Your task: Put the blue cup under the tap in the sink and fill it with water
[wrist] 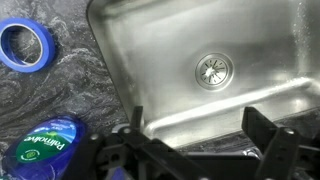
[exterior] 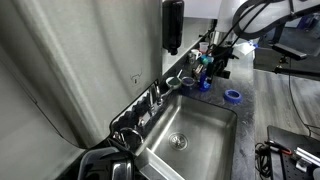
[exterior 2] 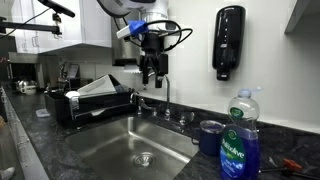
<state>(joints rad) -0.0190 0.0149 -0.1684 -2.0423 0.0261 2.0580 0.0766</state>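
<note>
One small dark blue round cup [exterior 2: 210, 137] stands on the dark stone counter [exterior 2: 30, 150] near its back edge, just beside the tall bottle of blue dish soap [exterior 2: 238, 140] and outside the big rectangular stainless-steel sink [exterior 2: 100, 150], the tall chrome tap [exterior 2: 166, 100] nearby. The black gripper [exterior 2: 152, 80] hangs above the basin, fingers wide apart and empty. The reach likely comes next: descend over the rim, clear of the bottle, and pinch one wall firmly so the cup stays upright

1 sink [exterior 2: 105, 148], 1 tap [exterior: 156, 96], 1 blue cup [exterior 2: 211, 136], 1 bottle [exterior 2: 240, 142]
</note>
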